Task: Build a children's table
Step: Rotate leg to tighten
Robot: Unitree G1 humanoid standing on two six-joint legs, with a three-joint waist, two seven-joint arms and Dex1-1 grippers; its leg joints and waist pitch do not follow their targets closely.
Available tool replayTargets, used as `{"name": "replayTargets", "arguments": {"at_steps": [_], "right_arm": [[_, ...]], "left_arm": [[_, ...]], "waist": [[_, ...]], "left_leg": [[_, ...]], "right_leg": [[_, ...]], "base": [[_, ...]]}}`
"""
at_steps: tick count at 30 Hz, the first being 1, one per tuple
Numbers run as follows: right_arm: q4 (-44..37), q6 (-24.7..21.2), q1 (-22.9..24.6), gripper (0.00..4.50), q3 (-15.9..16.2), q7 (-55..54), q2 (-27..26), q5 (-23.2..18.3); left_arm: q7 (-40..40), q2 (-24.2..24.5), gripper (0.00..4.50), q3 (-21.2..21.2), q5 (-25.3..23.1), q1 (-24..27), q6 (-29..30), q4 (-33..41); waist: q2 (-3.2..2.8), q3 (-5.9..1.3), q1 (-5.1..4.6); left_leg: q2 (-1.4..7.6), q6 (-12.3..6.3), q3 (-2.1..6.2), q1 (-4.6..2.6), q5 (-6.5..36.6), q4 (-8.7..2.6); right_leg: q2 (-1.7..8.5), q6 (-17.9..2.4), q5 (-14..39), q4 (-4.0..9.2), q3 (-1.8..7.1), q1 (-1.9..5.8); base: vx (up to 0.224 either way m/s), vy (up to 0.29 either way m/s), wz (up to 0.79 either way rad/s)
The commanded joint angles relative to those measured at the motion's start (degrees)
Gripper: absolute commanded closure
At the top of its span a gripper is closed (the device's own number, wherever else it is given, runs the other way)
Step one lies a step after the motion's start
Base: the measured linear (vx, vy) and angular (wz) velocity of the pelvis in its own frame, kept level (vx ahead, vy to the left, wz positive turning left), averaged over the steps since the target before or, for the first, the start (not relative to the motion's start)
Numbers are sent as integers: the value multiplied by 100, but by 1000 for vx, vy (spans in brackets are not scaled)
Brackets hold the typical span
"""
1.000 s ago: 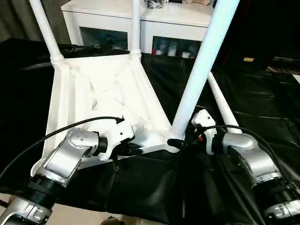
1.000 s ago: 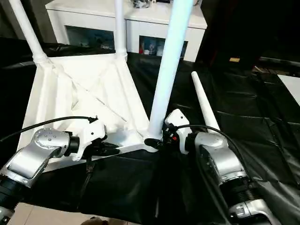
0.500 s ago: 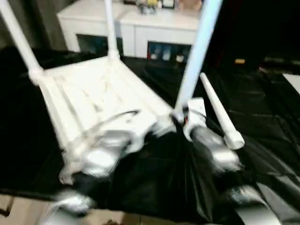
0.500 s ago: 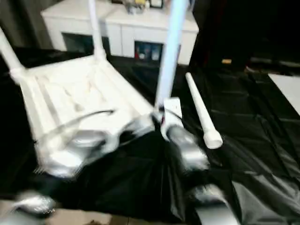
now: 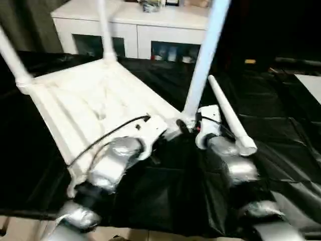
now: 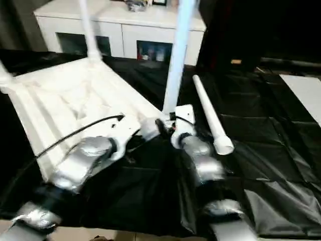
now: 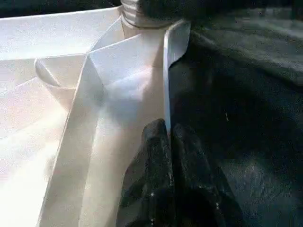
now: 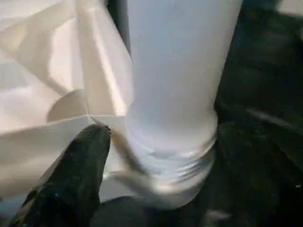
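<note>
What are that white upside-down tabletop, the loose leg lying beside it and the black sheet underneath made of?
The tabletop looks like moulded white plastic: thin ribs and walls, smooth, slightly glossy. The loose leg seems a hollow plastic tube of the same white, with an open round end, though its wall is hard to judge. The black sheet looks like thin plastic film: it creases and glints.

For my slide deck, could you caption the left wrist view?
Left claw pinching the thin rim of the white ribbed plastic tabletop beside a corner leg socket.
</note>
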State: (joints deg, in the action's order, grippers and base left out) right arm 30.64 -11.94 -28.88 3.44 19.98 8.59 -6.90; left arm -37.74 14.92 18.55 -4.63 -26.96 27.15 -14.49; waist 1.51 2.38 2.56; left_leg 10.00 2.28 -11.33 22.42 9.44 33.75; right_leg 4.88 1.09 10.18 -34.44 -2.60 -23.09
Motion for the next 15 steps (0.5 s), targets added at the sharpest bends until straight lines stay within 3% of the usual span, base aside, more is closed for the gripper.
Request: {"name": "replayTargets", "arguments": {"at_steps": [1,2,5,8,10,15], "right_arm": [[-498,-407,162,25,91,617,278,-151],[-595,-479,206,19,114,759,346,-181],[-1359,-479,635,9,721,2308,1293,-157],[-1494,-419,708,9,885,2681,1575,-108],[-1522,-418,714,9,904,2768,1622,-124],[-1562,-335,616,9,889,3052,1593,-263]], "left_arm": [[-393,227,450,66,101,126,-135,179],[-475,280,450,75,131,152,-155,210],[-1703,874,450,214,578,443,-649,626],[-2081,1058,450,256,700,550,-648,790],[-2163,1100,450,272,717,574,-698,811],[-2439,1242,450,263,890,596,-799,885]], "waist": [[-8,-316,33],[-5,-314,30],[-28,-324,85],[-43,-337,93],[-43,-325,94],[-44,-296,104]], "left_leg": [[301,-11,162,-140,1924,-457],[298,-26,165,-129,1877,-462],[324,-102,162,-135,1655,-456],[317,-168,123,-161,1418,-426],[320,-192,125,-155,1421,-432],[334,10,132,-208,1922,-464]], "right_leg": [[319,-840,1820,481,224,153],[309,-874,1735,466,222,169],[299,-1059,1166,404,219,197],[280,-1331,641,347,222,190],[288,-1377,647,345,223,200],[305,-1296,1334,405,241,162]], "base": [[0,0,0],[0,0,0],[0,0,0],[17,2,0],[0,0,0],[0,0,0]]}}
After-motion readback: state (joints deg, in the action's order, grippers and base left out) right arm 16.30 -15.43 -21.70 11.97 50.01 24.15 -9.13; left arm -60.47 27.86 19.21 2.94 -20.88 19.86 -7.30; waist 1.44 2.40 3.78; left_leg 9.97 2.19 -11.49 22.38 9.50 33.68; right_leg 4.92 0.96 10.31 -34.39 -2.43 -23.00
